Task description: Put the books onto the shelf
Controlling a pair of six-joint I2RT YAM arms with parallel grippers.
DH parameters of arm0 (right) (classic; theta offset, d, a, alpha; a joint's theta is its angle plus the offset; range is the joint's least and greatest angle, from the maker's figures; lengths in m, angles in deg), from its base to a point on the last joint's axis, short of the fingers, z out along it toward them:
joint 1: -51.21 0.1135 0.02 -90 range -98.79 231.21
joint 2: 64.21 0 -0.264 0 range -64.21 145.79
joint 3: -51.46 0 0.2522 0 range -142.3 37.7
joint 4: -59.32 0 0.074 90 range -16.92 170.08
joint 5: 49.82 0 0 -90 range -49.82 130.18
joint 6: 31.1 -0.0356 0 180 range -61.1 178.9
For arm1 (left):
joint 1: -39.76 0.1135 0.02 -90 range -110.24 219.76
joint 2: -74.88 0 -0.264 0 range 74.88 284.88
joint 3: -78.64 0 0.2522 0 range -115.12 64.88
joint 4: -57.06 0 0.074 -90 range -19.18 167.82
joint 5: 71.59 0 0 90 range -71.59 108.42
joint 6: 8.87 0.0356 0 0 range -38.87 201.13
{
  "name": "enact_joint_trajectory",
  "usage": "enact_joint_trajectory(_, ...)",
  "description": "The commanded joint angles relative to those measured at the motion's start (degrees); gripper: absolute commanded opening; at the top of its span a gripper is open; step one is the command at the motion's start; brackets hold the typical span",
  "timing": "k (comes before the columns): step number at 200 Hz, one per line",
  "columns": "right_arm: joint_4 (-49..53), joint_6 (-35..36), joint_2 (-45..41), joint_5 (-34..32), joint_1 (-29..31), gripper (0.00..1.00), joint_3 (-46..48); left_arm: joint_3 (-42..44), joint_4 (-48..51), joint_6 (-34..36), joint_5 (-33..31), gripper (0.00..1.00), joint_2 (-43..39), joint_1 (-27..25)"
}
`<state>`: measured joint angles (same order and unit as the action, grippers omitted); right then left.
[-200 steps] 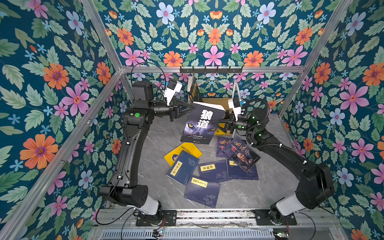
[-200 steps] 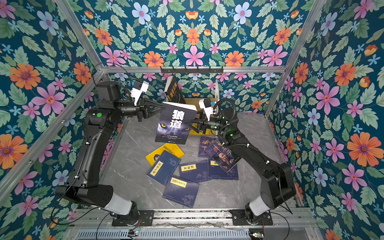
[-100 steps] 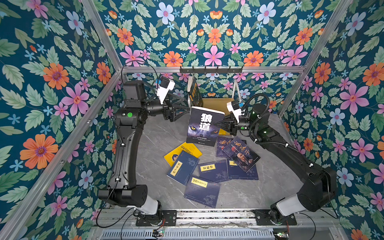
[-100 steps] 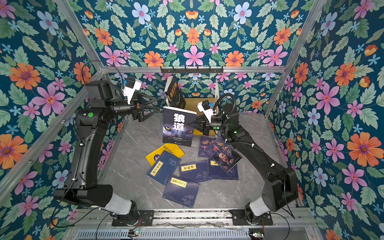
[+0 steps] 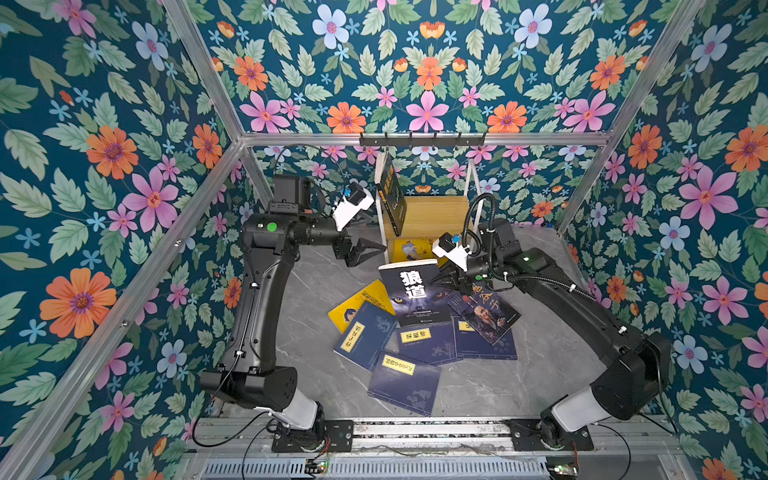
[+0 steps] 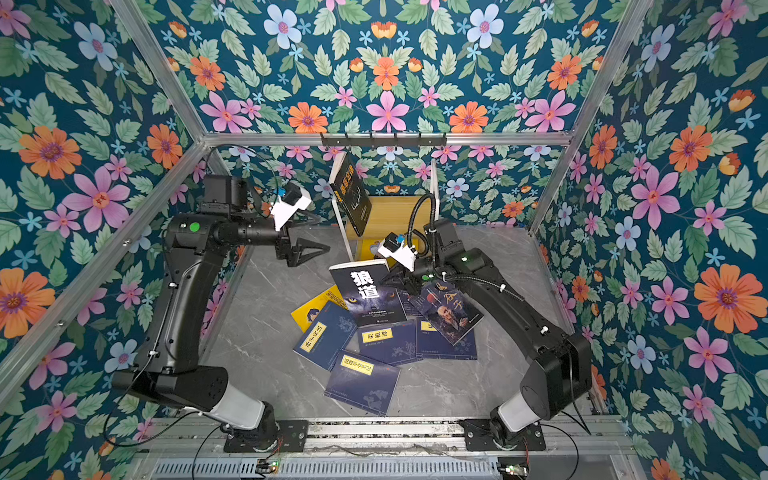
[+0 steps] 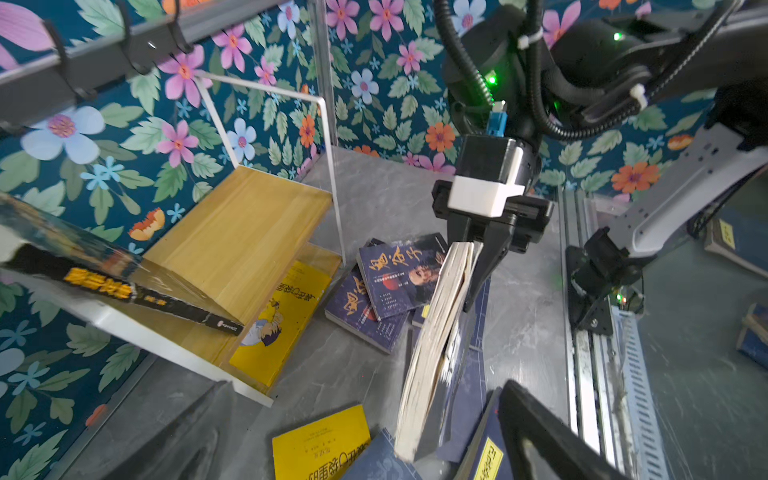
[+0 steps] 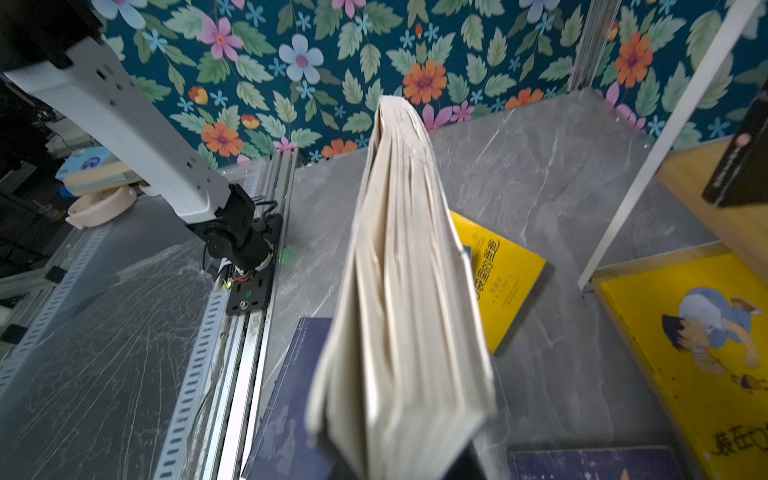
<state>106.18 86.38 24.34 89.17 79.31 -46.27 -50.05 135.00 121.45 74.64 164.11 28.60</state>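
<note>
The right end effector [image 5: 451, 279] is clamped on the page edge of the black wolf-eyed book [image 5: 412, 293]. It holds the book tilted on end over the pile, with the cover facing up in both top views. The left wrist view shows the fingers [image 7: 494, 249] pinching the fanned pages. The left end effector [image 5: 370, 254] hangs empty with its jaws spread wide, near the shelf [image 5: 436, 210] and apart from the held book.

Below the held book, navy books [image 5: 405, 382], a yellow book [image 5: 353, 303] and purple portrait books [image 5: 488, 313] lie flat and overlapping on the grey tabletop [image 5: 316, 286] (whether the held book's lower corner rests on them cannot be told).

The shelf stands by the back wall. A dark book [image 5: 392, 195] leans at the left end of its upper board, and a yellow cartoon book [image 5: 411, 249] lies flat on the lower board.
</note>
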Motion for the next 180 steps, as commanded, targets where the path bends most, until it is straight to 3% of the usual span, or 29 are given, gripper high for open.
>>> enact_joint_trajectory(1,4.2,5.2,0.8,-2.1,0.7,0.0,-1.3,1.7,4.5,7.1,-4.5,1.0,0.2,-2.6)
enact_joint_trajectory(53,6.1,6.2,2.2,-3.7,3.1,0.0,-5.0,9.0,4.2,8.4,-6.0,1.0,0.6,-8.8)
enact_joint_trajectory(101,6.0,5.9,2.3,-4.3,4.5,0.0,-8.4,11.3,2.9,7.5,-8.8,0.97,1.5,-11.1)
enact_joint_trajectory(137,5.0,5.4,2.6,-5.3,4.6,0.0,-9.5,13.0,2.0,6.0,-6.0,0.69,1.4,-11.3)
enact_joint_trajectory(174,3.7,4.8,2.8,-6.1,4.7,0.0,-9.4,13.7,1.3,5.4,-5.6,0.05,0.6,-11.3)
enact_joint_trajectory(180,3.3,4.7,2.8,-6.4,4.7,0.0,-9.2,13.7,1.2,5.3,-5.6,0.0,0.4,-11.4)
